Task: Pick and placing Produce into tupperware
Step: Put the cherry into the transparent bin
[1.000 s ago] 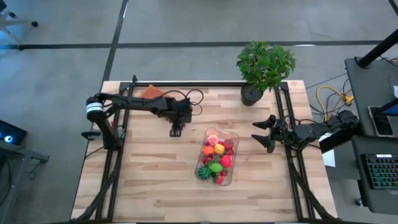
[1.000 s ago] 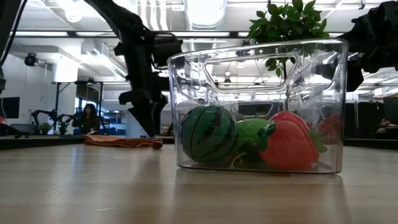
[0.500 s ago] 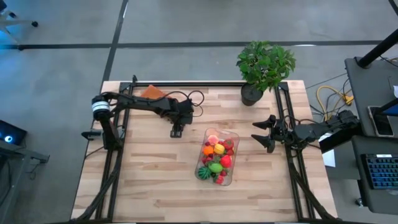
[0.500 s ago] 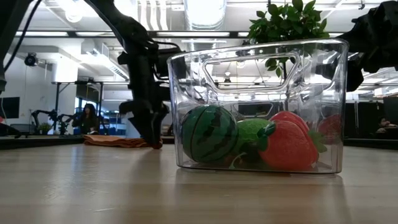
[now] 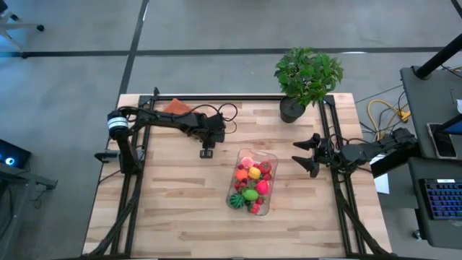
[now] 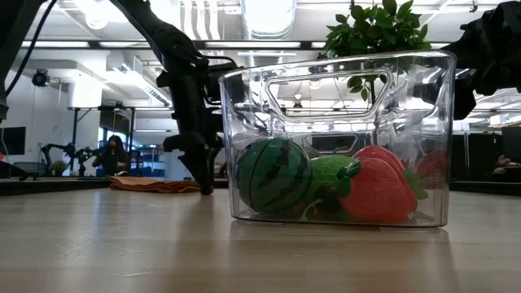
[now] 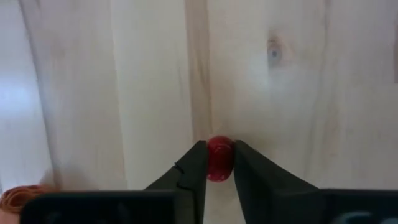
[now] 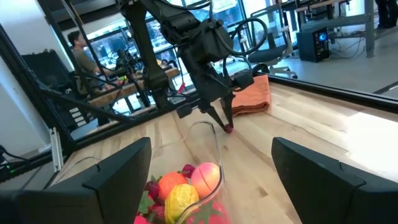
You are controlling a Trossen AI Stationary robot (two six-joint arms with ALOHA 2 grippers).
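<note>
A small round red piece of produce [image 7: 219, 158] sits on the wooden table [image 5: 173, 209], left of the tupperware's far end. My left gripper [image 5: 207, 152] stands over it, pointing steeply down, shut on it; the right wrist view shows the red piece [image 8: 229, 129] at the fingertips. The clear tupperware [image 5: 253, 182] stands mid-table and holds several toy fruits, among them a watermelon [image 6: 273, 175] and a strawberry [image 6: 378, 187]. My right gripper [image 5: 307, 155] waits open and level at the table's right edge. My left gripper pinches the red piece's two opposite sides [image 7: 211, 163] between its two fingertips. The fingers [image 7: 193, 168] come from above, slanting steeply down. The piece sits at the fingers' free ends, low at the tabletop; whether it still touches the wood I cannot tell.
A potted leafy plant [image 5: 307, 76] stands at the far right corner. A flat orange-brown pad [image 5: 175, 107] lies at the far left edge behind my left arm. Bare wood lies along the near side and left of the tupperware. People show in the room beyond the table.
My left gripper has sunk a little toward the table and edged toward the tupperware, then shut its fingers on the red piece. My right arm has kept still.
</note>
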